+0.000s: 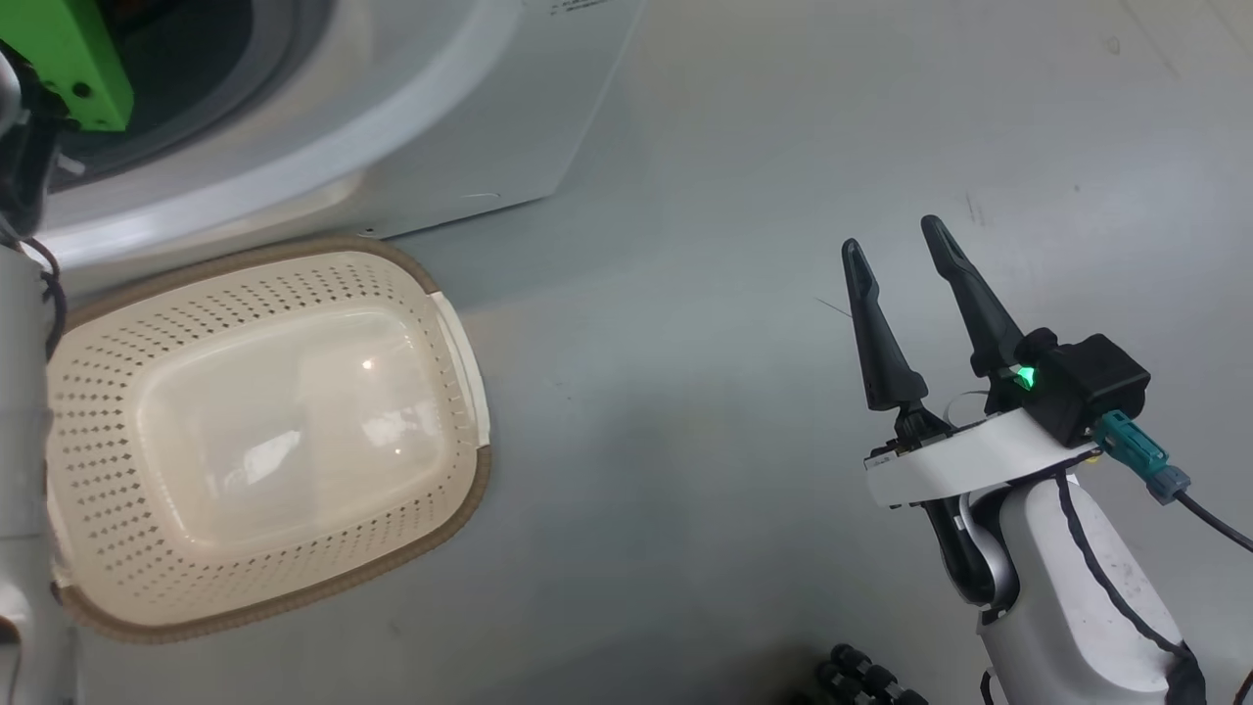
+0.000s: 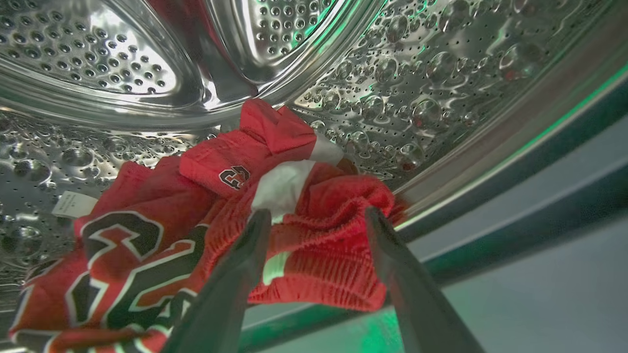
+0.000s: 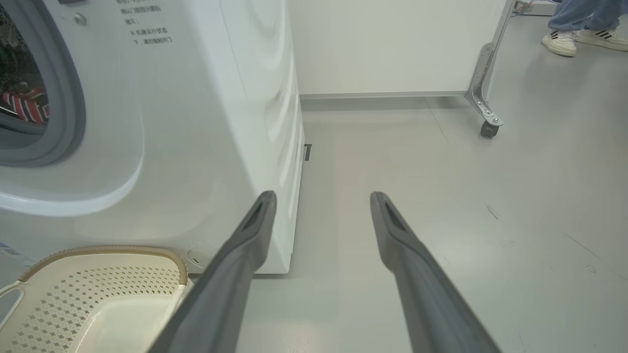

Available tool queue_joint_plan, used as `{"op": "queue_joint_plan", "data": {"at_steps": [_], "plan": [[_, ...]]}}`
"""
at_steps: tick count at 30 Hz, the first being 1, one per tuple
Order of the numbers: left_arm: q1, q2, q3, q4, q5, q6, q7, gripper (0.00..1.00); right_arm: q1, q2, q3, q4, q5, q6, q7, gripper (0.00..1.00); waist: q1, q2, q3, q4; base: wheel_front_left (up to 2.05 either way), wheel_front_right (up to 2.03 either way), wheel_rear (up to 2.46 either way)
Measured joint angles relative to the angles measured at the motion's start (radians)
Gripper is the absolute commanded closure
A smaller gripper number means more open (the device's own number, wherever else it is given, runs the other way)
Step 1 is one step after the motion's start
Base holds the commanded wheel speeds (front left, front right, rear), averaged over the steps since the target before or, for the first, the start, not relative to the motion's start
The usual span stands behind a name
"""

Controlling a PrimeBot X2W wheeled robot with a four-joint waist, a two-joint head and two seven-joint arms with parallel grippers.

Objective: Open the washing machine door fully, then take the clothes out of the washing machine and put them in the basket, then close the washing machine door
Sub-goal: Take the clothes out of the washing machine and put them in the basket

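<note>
Step in hand, by the look of things: taking the clothes [image 2: 206, 196] out of the washing machine [image 1: 509, 117]. To do it well, ease the left gripper [image 2: 316, 214] a touch deeper into the steel drum [image 2: 417, 73], far enough to straddle the raised, ribbed red fold with the white patch. Close only with fabric well between the 2 fingers [image 2: 235, 274], and bite a thick bunch, not 1 thin edge. Prefer that hump to the flat lettered jersey beside it: easier to pinch, likelier to drag the rest along. Lift before pulling back, to clear the grey seal [image 3: 78, 117] at the washing machine's mouth without snagging.

Left gripper: spread wide, clamped on nothing, reaching inside the washing machine. Fingertips level with the near fold; cannot tell whether touching it yet. Clothes: heaped inside the washing machine, low in the drum and close behind its mouth, the red hump lying between and just beyond the fingertips, the lettered jersey off to 1 side of them.

Right gripper [image 1: 891, 235]: also spread wide, holding nothing, out over the floor beside the washing machine's front corner, well apart from the clothes. Basket [image 1: 480, 490]: on the floor just in front of the washing machine, ready for the drop.
</note>
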Motion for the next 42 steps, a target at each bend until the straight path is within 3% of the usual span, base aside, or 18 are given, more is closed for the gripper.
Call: {"op": "queue_joint_plan", "data": {"at_steps": [11, 12, 15, 27, 42], "plan": [[-0.091, 0.039, 0.011, 0.092, 0.002, -0.002, 0.044, 0.00, -0.034, 0.007, -0.006, 0.021, 0.012, 0.006, -0.005, 0.00, 0.0000, 0.0000, 0.076, -0.075, 0.00, 0.00, 0.00], [-0.096, 0.040, 0.016, 0.097, 0.002, -0.001, 0.047, 0.04, -0.034, 0.007, -0.008, 0.022, 0.012, 0.006, -0.005, 0.00, 0.0000, 0.0000, 0.080, -0.078, 0.00, 0.00, 0.00], [-0.111, 0.044, 0.019, 0.114, 0.003, 0.004, 0.049, 1.00, -0.036, 0.009, -0.011, 0.025, 0.012, 0.006, -0.005, 0.00, 0.0000, 0.0000, 0.085, -0.082, 0.00, 0.00, 0.00], [-0.118, 0.018, 0.022, 0.168, 0.011, 0.011, -0.025, 1.00, -0.051, 0.012, -0.037, 0.029, 0.012, 0.006, -0.005, 0.00, 0.0000, 0.0000, 0.075, -0.061, 0.00, 0.00, 0.00], [-0.079, -0.026, 0.033, 0.115, 0.009, 0.020, -0.274, 1.00, -0.050, 0.011, -0.088, 0.025, -0.005, 0.006, -0.006, 0.00, 0.0000, 0.0000, 0.044, 0.013, 0.00, 0.00, 0.00]]}}
